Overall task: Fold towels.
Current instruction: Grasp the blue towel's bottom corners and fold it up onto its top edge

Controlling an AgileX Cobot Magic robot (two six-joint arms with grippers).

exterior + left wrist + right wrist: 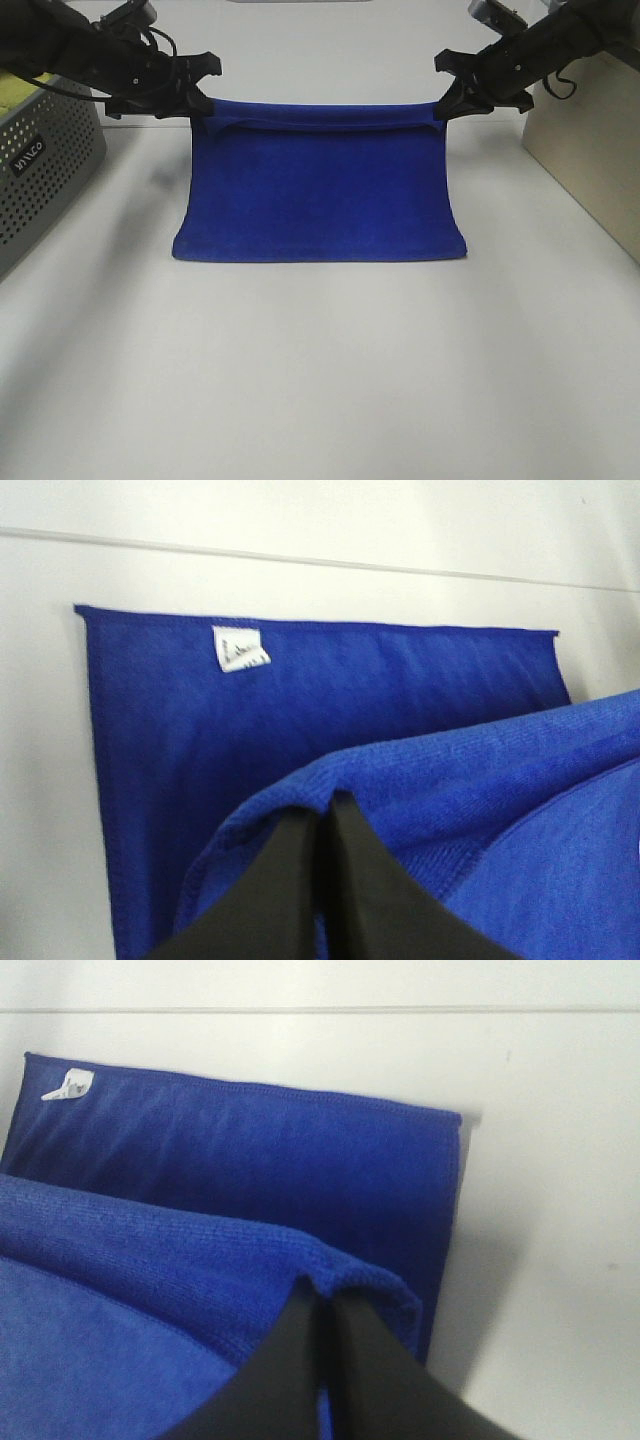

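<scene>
The royal-blue towel (320,195) is doubled over on the white table (320,380). Its lower layer lies flat and its upper layer rises to a far edge held off the surface. My left gripper (207,118) is shut on the far left corner of that edge, and my right gripper (440,108) is shut on the far right corner. In the left wrist view the gripper (328,805) pinches bunched towel (450,780) above the flat layer, where a white tag (240,648) shows. The right wrist view has the gripper (322,1295) pinching towel (180,1250), with the tag (68,1085) beyond it.
A grey perforated basket (40,160) holding a yellow-green cloth (15,90) stands at the left edge. A beige box (590,150) stands at the right. Bare white table stretches in front of the towel.
</scene>
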